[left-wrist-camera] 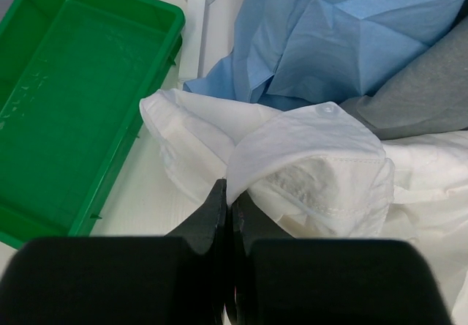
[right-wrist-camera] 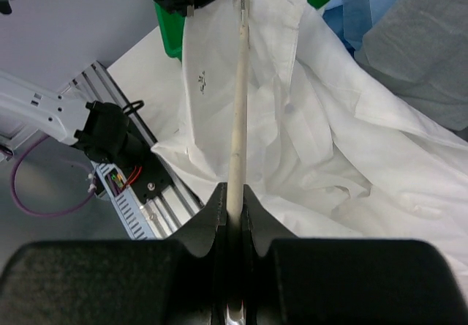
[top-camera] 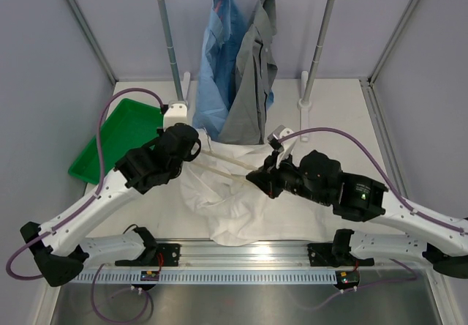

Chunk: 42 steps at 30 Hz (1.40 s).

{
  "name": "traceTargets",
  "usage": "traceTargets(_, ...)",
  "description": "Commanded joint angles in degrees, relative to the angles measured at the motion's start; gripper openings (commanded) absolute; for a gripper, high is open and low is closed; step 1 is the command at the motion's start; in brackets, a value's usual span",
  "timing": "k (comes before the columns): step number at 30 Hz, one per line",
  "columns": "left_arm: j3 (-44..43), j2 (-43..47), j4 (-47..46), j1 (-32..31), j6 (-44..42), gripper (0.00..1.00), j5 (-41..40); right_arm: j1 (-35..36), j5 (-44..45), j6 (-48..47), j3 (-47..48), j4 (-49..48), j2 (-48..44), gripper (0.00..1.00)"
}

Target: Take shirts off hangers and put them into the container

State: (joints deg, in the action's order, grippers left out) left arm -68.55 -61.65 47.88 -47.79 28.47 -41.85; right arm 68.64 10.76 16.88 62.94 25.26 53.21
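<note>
Left gripper (left-wrist-camera: 230, 199) pinching thin white button-up shirt (left-wrist-camera: 314, 164), heaped mid-table. Right gripper (right-wrist-camera: 234, 197) clamped on slim cream hanger (right-wrist-camera: 238, 105). Fix cloth in place, draw hanger out away from bright green plastic tray (top-camera: 110, 127) at table's left edge.

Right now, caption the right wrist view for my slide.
Right gripper clamps a cream hanger lying across the white shirt.

Two robot arms, top view: L arm (top-camera: 80, 209) at lower left, R arm (top-camera: 428, 226) at lower right. White links w/ bulky black wrist sections, purple cable (top-camera: 110, 113) looping off each. Tiny orange-red lights (top-camera: 363, 191) on R wrist. Wrist views: black wedge-shaped fingers (left-wrist-camera: 212, 219), btm centre.
</note>
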Motion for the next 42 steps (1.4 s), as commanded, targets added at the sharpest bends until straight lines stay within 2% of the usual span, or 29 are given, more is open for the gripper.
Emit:
traceTargets(1,-2.7,-0.6,-2.6,0.8,-1.0,0.0,-3.2,0.5,-2.2,-1.0,1.0,2.0,-3.4,0.0)
traceTargets(20,-1.8,-1.1,-2.8,4.5,-3.4,0.0,-4.4,0.5,2.8,-1.2,3.9,17.8,-17.3,0.0)
traceTargets(24,0.0,-0.5,-3.1,5.4,-4.0,0.0,-4.1,0.5,7.4,-1.1,7.5,22.3,-19.1,0.0)
traceTargets(34,5.4,2.7,-4.7,6.4,-6.5,0.0,-3.3,0.5,23.1,1.9,18.1,38.6,-15.7,0.0)
traceTargets(42,8.6,5.0,-6.0,6.5,-7.6,0.0,-2.7,0.6,32.3,4.5,20.6,42.5,-12.5,0.0)
